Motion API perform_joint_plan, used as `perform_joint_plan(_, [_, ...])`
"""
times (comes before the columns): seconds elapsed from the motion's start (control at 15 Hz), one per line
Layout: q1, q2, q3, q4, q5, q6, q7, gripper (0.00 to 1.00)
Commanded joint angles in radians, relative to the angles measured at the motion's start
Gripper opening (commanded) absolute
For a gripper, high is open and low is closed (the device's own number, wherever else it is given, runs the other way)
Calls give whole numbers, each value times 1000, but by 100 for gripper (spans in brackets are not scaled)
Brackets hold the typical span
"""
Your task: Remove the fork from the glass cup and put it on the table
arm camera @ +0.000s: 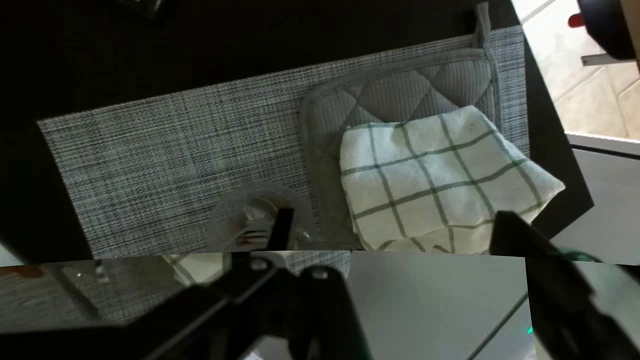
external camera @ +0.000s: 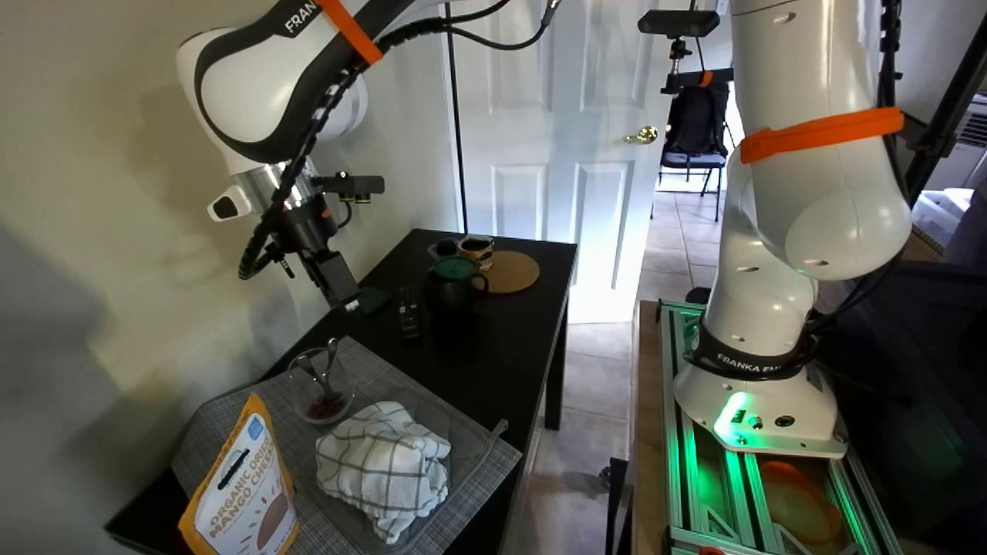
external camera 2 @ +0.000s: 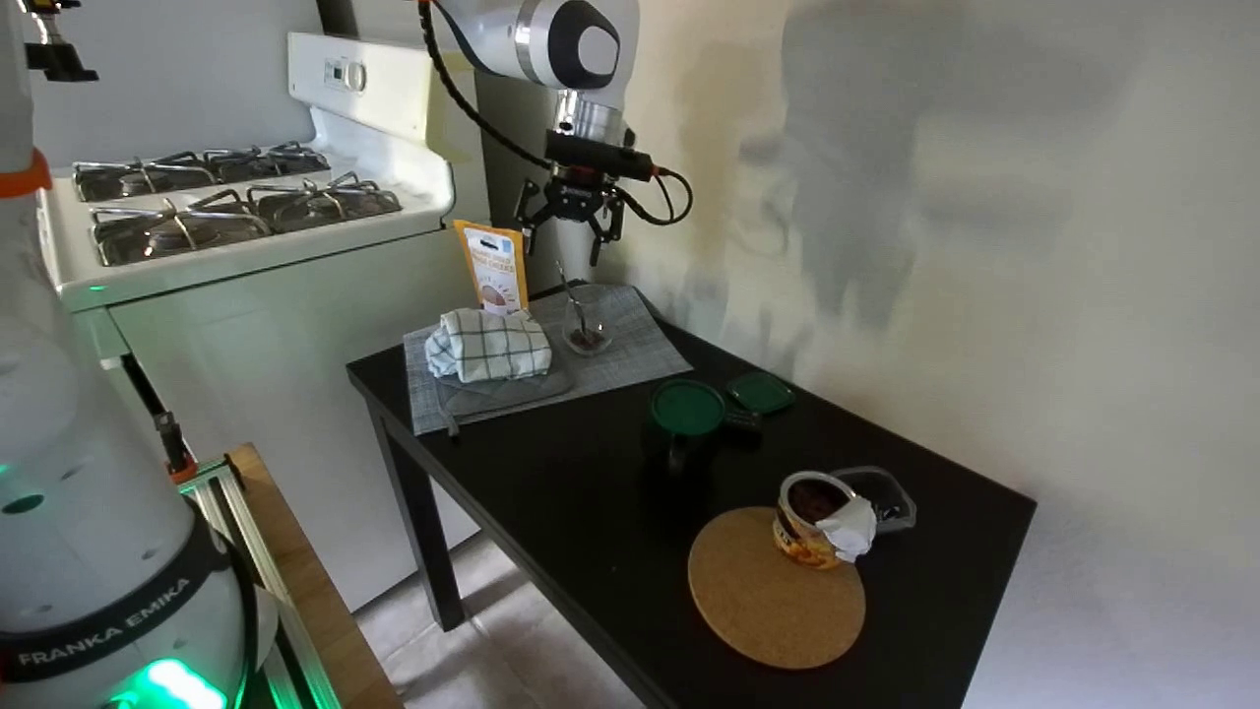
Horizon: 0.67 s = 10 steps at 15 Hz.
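The clear glass cup (external camera: 308, 401) stands on the grey placemat on the black table (external camera: 493, 347), with dark red residue in its bottom. It also shows in an exterior view (external camera 2: 602, 330) and, partly behind a finger, in the wrist view (arm camera: 227, 220). The fork (external camera: 331, 356) leans in the cup with its handle above the rim; it shows too in an exterior view (external camera 2: 571, 295). A second thin shape in the cup cannot be told clearly. My gripper (external camera 2: 564, 241) is open and empty, above the placemat. In the wrist view the spread fingers (arm camera: 397, 217) span the cloth, left fingertip over the cup.
A checked white cloth (external camera: 385, 459) on a grey pot holder (external camera: 470, 432) lies beside the cup. A mango bag (external camera: 250, 493) stands near. A dark green-lidded mug (external camera 2: 687, 414), cork board (external camera 2: 768, 601) and food tub (external camera 2: 802, 527) are farther along. A wall borders the table. The wrist picture's lower part is torn.
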Motion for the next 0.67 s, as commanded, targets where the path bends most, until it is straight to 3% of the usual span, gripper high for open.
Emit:
perform_joint_plan(0.0, [13,-3,10,-36,-45,132,25,100])
perform_joint_plan(0.6, [21,-51,36,-175,-93,370,26,99])
